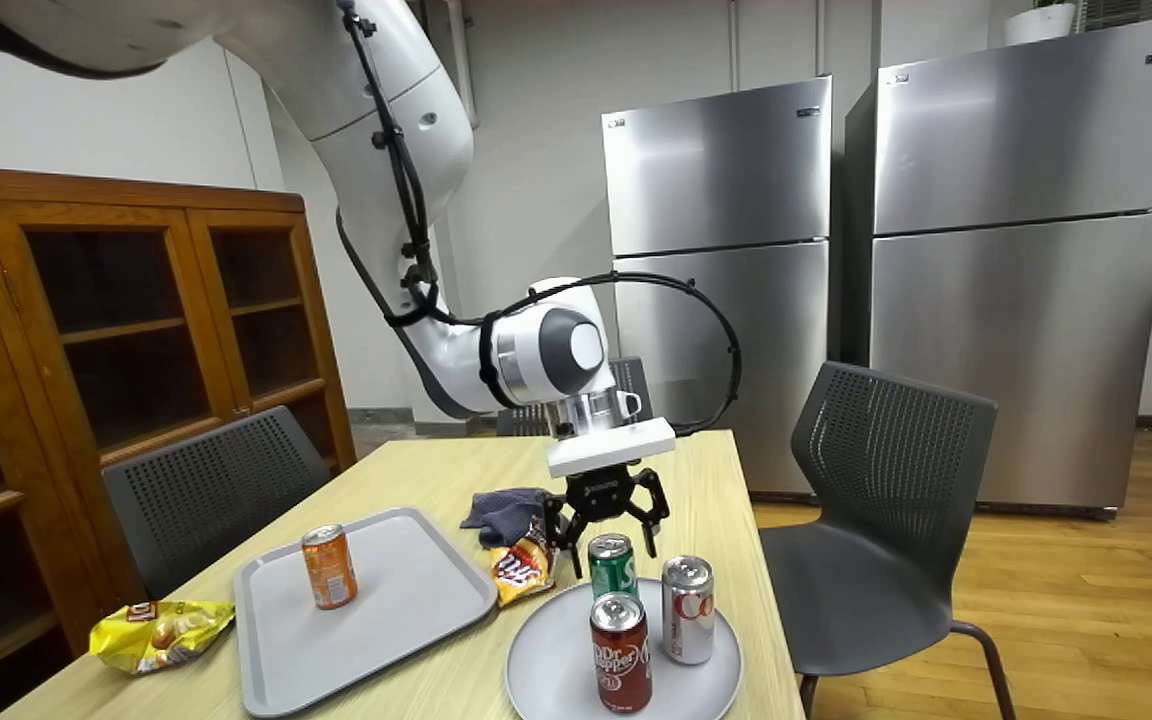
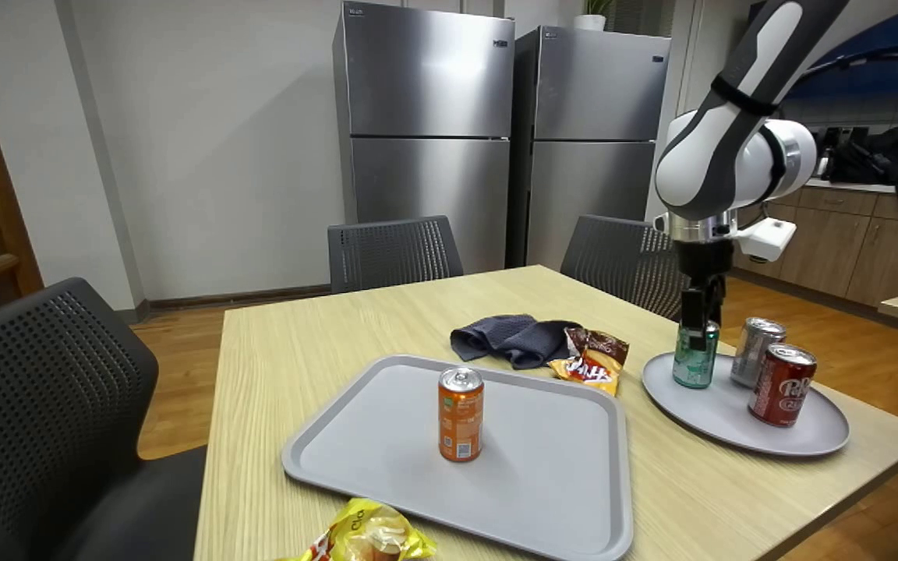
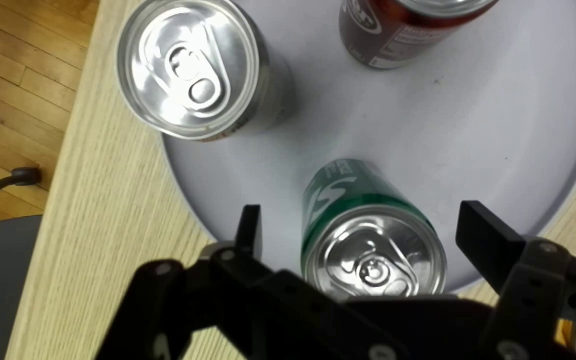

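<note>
Cabinet [image 1: 126,345] far left in an exterior view — wood, glass doors, past the table [image 1: 456,470]. Yellow snack bag [image 1: 161,635] lies crumpled at the edge of the gray tray [image 1: 396,590]; orange soda can [image 1: 329,568] stands upright on it. Next, dark blue cloth [image 1: 508,515] bunched on the table, with an orange-and-brown snack bag [image 1: 519,568] against it.

Then the gripper [image 1: 613,560]: fingers [image 3: 485,240] spread wide, nothing held. They straddle the Sprite can [image 3: 370,230], upright on the round gray plate [image 1: 541,660], toward its rim. Wrist view shows a gap on both sides of the can, wider on that picture's left; no contact visible. In both exterior views the fingertips look about level with the can's upper part.

Same plate: Dr Pepper can [image 1: 621,655] and Diet Coke can [image 1: 687,610], both upright, apart from the Sprite. Gray chair [image 1: 896,450] far right, beside the table.

My read: step in hand is alignment on the Sprite can, grip not yet made. A grasp from here would call for centering the can between the fingers, maybe slightly lower, then closing evenly — clear of the Diet Coke.
</note>
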Motion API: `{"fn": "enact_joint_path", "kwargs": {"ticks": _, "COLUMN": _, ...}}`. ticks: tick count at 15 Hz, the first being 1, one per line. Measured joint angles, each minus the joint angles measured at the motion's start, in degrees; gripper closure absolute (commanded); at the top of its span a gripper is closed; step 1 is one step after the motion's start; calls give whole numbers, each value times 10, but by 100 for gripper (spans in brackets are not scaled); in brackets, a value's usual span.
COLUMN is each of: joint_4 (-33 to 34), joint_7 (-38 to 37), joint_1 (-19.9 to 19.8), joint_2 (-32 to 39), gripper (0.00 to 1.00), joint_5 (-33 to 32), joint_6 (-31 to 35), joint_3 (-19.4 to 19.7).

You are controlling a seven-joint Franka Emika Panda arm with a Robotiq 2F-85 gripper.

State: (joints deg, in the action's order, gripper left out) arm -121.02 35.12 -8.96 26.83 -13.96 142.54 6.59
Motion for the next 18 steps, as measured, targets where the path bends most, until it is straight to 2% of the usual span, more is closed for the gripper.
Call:
{"fn": "enact_joint_path", "kwargs": {"ticks": 16, "joint_4": 16, "joint_7": 0, "joint_1": -2, "joint_2": 19, "gripper": 0, "joint_5": -10, "joint_6": 0, "joint_3": -1}}
{"fn": "enact_joint_path", "kwargs": {"ticks": 17, "joint_4": 16, "joint_7": 0, "joint_1": -2, "joint_2": 19, "gripper": 5, "joint_5": -11, "joint_6": 0, "joint_3": -2}}
{"fn": "enact_joint_path", "kwargs": {"ticks": 18, "joint_4": 16, "joint_7": 0, "joint_1": -2, "joint_2": 19, "gripper": 26, "joint_5": -12, "joint_6": 0, "joint_3": -2}}
